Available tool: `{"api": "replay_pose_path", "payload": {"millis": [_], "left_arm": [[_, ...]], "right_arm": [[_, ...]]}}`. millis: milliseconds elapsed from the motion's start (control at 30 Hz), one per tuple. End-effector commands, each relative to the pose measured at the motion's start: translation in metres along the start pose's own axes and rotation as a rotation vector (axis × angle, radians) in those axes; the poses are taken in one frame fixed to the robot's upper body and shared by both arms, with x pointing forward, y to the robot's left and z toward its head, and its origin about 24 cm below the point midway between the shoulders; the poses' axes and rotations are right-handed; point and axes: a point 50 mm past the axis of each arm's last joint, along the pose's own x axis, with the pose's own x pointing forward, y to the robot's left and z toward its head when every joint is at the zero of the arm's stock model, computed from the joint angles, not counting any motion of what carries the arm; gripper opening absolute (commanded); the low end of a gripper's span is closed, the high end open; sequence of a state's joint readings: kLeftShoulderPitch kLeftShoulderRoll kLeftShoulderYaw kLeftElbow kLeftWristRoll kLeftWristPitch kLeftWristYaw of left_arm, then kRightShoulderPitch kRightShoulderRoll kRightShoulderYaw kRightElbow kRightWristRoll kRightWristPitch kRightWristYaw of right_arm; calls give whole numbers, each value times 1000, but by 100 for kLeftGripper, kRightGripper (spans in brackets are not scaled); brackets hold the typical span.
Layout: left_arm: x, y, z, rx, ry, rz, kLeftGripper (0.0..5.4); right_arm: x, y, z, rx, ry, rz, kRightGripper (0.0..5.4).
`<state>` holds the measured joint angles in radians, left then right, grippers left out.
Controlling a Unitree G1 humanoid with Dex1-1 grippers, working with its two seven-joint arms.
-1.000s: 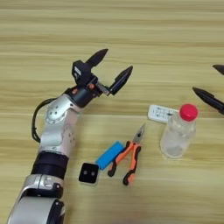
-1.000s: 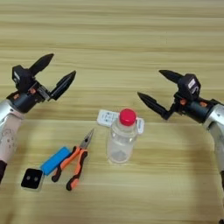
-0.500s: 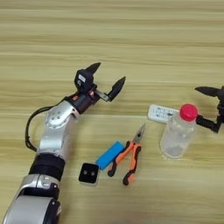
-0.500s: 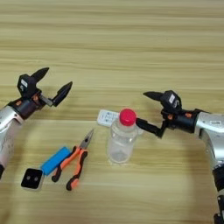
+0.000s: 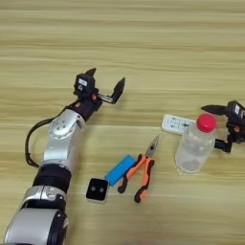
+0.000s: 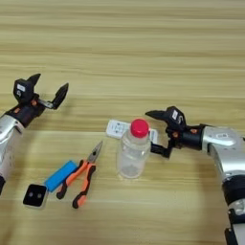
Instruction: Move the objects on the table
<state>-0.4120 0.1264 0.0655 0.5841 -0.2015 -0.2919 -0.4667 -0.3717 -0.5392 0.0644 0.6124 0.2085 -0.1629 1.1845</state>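
A small clear plastic bottle with a red cap stood upright right of centre in the frame, on the light wooden table. Directly behind it, toward the upper left, lay a slim white remote control, partly hidden by the bottle. The right gripper was just to the right of the bottle, its two black fingers spread apart: the upper finger pointed toward the cap and the lower finger reached the bottle's right shoulder, whether touching it could not be told. The left gripper hovered in the left half of the frame, well apart from both objects, its fingers likewise spread and holding nothing. Lower left of the bottle lay orange-handled pliers, jaws pointing toward the remote control. A blue rectangular block lay just beside the pliers' handles, and a small black square object rested farther to the lower left.
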Motion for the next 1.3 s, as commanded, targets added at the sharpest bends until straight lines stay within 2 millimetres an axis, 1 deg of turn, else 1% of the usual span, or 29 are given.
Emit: {"api": "replay_pose_path", "payload": {"millis": [33,133,300,433,533,567,867,933,1167,1300], "left_arm": [[5,2,4,5,-20,32,540],[5,3,2,4,-17,43,540],[5,3,2,5,-17,50,540],[5,4,2,4,-20,53,540],[5,4,2,4,-22,53,540],[5,4,2,4,-23,54,540],[5,3,2,3,-23,54,540],[6,3,2,2,-23,55,540],[6,3,1,2,-20,51,540],[7,2,1,2,-17,50,540]], "right_arm": [[6,-3,-4,-1,27,-4,536],[17,4,-16,30,65,40,536],[22,6,-19,43,70,65,490],[24,7,-23,72,81,80,439],[24,6,-25,94,95,87,413],[25,6,-25,95,97,89,396],[25,5,-24,91,83,93,302],[24,4,-22,88,70,88,290],[21,0,-13,64,21,63,290],[15,-6,-4,44,-29,25,290]]}}
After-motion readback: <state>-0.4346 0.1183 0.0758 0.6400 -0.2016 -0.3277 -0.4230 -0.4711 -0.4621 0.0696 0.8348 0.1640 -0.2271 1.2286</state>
